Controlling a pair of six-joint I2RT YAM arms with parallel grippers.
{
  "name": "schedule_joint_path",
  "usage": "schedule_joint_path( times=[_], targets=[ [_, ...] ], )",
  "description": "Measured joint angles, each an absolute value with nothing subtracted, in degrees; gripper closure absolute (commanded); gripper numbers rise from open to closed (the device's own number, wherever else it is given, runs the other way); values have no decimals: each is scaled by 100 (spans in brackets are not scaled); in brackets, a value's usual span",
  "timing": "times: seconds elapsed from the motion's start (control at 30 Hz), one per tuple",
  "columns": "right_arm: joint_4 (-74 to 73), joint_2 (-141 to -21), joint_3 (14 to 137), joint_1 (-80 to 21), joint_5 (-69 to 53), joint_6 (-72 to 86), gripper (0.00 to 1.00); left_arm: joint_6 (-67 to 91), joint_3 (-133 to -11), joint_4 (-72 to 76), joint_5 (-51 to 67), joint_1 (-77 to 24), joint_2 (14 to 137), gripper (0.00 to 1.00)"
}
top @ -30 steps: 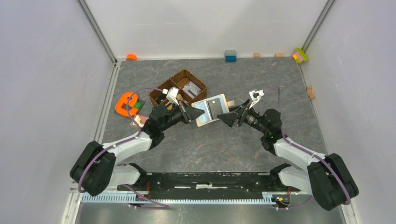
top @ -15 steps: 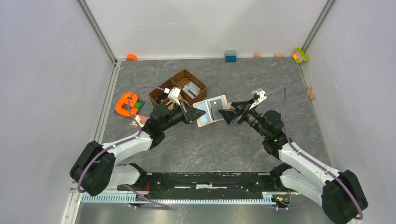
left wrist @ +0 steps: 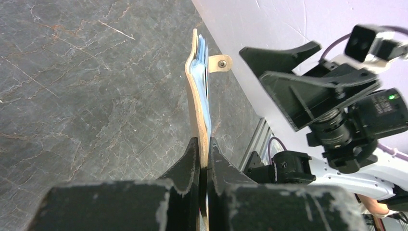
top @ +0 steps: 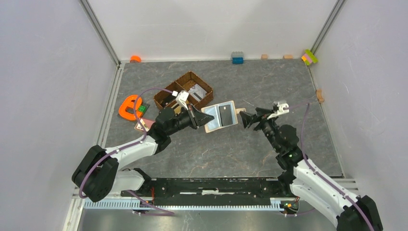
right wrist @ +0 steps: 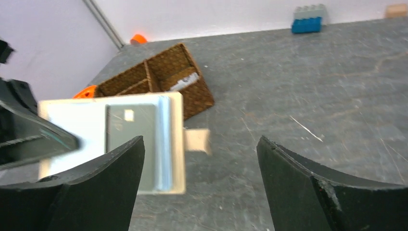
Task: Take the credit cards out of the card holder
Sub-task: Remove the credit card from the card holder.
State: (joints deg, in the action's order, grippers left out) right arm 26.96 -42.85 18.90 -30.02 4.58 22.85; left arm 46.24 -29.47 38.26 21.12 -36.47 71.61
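Observation:
My left gripper (top: 204, 118) is shut on the near edge of the beige card holder (top: 219, 115) and holds it open above the table, sleeves facing the right arm. A dark grey card (top: 224, 114) sits in its clear sleeve. The closing tab (top: 239, 111) sticks out to the right. In the left wrist view the holder (left wrist: 198, 96) stands edge-on between my fingers (left wrist: 192, 159). My right gripper (top: 246, 119) is open and empty, a short way right of the holder. In the right wrist view the holder (right wrist: 110, 139) is ahead at the left of my gripper (right wrist: 200, 141). A pinkish card (top: 141, 126) lies on the table by the left arm.
A brown wicker compartment basket (top: 185, 91) stands behind the holder. An orange letter toy (top: 129, 107) lies at the left beside a small green piece (top: 143, 109). A blue brick (top: 237, 57) and small blocks (top: 309, 57) line the back wall.
My right gripper has drawn back to the right, away from the holder's edge, and its arm has swung right. The left gripper has kept hold of the holder, almost unmoved.

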Motion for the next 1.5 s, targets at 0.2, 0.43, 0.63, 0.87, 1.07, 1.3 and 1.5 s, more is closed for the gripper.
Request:
schedule_joint_path(
  times=[0.2,0.43,0.63,0.87,1.07,1.3,1.5],
  targets=[
    [2650,-4348,1697,-3000,381,2189,2,4584,-2947,3780,2108,-3647,7094,98],
    [2744,-4619,1988,-3000,-333,2403,2,4508,-2947,3610,2040,-3647,6595,98],
    [2810,-4624,2003,-2956,-454,2526,2,4510,-2947,3614,2005,-3647,6584,98],
    [3719,-5006,1863,-2349,-1531,3083,2,4519,-2947,3743,2051,-3647,6595,98],
    [4313,-5402,1673,-2119,-2132,3612,2,4624,-2947,4108,2314,-3647,6602,98],
    [5478,-5791,1485,-2086,-2875,4252,17,4823,-2947,4480,2624,-3647,6882,98],
    [6152,-5837,1409,-2067,-3201,4604,43,4864,-2954,4453,2655,-3647,6980,98]
  ],
)
